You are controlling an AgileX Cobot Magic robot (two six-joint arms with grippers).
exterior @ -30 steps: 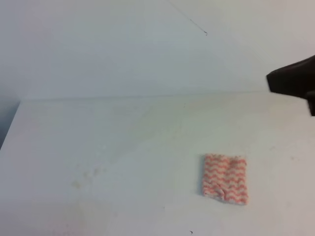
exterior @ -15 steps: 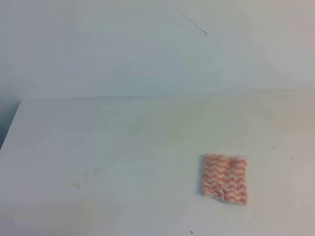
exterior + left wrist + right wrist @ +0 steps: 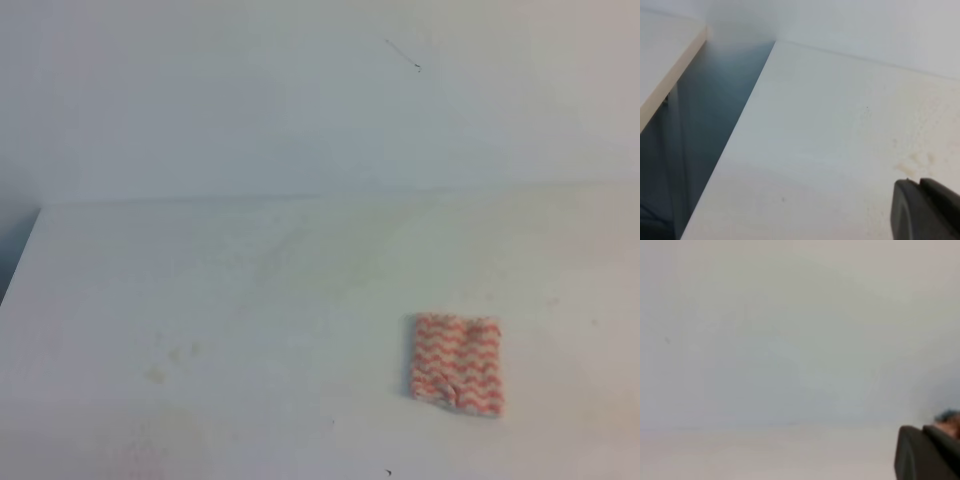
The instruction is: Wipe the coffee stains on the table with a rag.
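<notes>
— Where is the rag (image 3: 457, 363) right now?

— Flat on the table (image 3: 300, 290), in the near right part of the overhead view, a little crumpled at its near edge, zigzag stripes facing up. Neither of my grippers is touching it; none of my arms shows in that view at all, so it lies well apart from both.

— And the coffee stains?

— I can't pick out a glossy brown blob anywhere. There are only faint yellowish smudges (image 3: 175, 360) on the near left of the table, well away from the rag. My left wrist view shows them (image 3: 917, 160) just ahead of my left gripper (image 3: 925, 210), which hangs over the white surface near the table's left edge.

— Your grippers, then?

— The left one's two dark fingers lie pressed together with nothing between them (only a thin seam shows). My right gripper (image 3: 930, 452) is clenched shut and empty too; its camera sees mostly a blank pale surface.
</notes>
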